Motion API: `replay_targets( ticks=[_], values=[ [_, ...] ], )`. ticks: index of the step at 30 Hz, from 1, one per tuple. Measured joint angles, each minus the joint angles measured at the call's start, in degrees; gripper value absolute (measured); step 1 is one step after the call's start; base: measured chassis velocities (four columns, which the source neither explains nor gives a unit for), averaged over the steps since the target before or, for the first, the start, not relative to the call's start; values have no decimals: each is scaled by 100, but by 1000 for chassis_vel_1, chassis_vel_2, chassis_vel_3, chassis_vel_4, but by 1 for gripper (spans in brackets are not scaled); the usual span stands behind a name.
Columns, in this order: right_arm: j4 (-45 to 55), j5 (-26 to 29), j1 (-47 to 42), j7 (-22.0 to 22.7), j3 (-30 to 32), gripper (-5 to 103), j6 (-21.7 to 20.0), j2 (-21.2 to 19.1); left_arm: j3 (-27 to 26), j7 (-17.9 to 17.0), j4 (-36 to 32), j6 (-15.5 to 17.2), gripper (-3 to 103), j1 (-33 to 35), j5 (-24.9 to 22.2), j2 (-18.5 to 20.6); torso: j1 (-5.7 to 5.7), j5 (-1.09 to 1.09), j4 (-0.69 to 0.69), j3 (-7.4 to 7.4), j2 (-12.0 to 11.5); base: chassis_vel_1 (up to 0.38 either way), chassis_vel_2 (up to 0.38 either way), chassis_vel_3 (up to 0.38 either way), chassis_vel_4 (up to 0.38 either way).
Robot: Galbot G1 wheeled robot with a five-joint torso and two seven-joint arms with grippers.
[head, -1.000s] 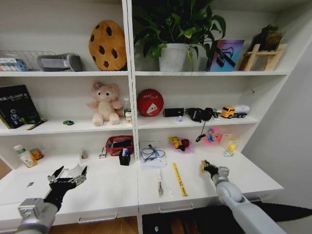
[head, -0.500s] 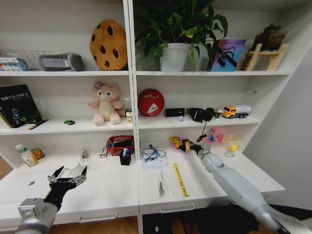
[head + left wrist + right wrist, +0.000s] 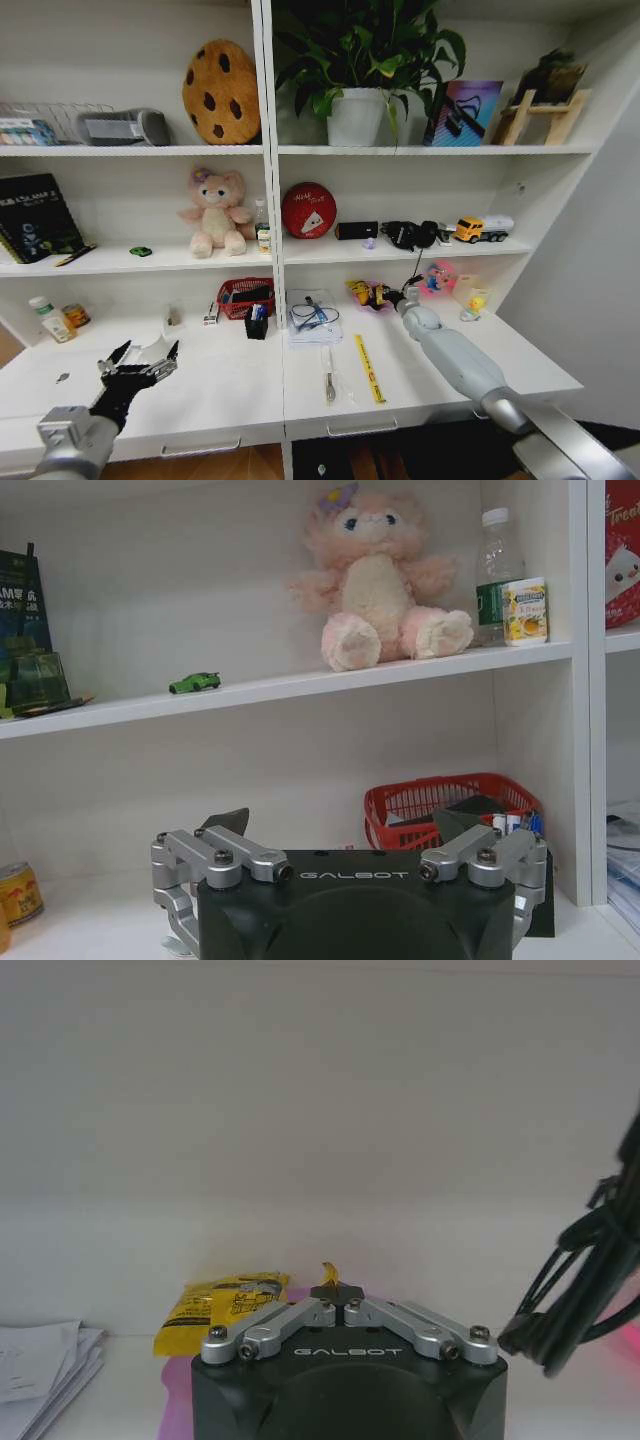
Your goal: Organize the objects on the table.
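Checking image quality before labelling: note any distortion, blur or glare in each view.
Head view: wide-angle bending, shelf uprights lean outward at the edges; lighting even, no glare. Left wrist view: plush bear sharp, left gripper body slightly soft. Right wrist view: yellow packet soft, wall flat and featureless, shadow under the shelf.

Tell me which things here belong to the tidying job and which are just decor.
Job: yellow ruler, papers, green-capped bottle on the desk; small yellow item in the shut right gripper; left gripper open over the desk.
Just lying about: plush bear, cookie cushion, potted plant, toy truck.

Yellow ruler (image 3: 368,368) and a pen (image 3: 327,376) lie flat on the white desk (image 3: 230,385).
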Motion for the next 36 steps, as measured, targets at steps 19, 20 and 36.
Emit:
replay_targets(
  ticks=[19,20,36],
  values=[
    [2084,135,-1581,256,807,68,-29,-691,0,0,0,0,100,0,0,0,-1,-2,0,-1,1,0,0,0,0],
    [2346,145,-1794,312,933,73,-48,-771,0,0,0,1,100,0,0,0,-1,-1,0,-1,1,0,0,0,0],
    [5171,-985,-5225,1111,3236,100,709,-1010,0,-1,0,0,100,0,0,0,-1,1,-3,-1,1,0,0,0,0]
  ],
)
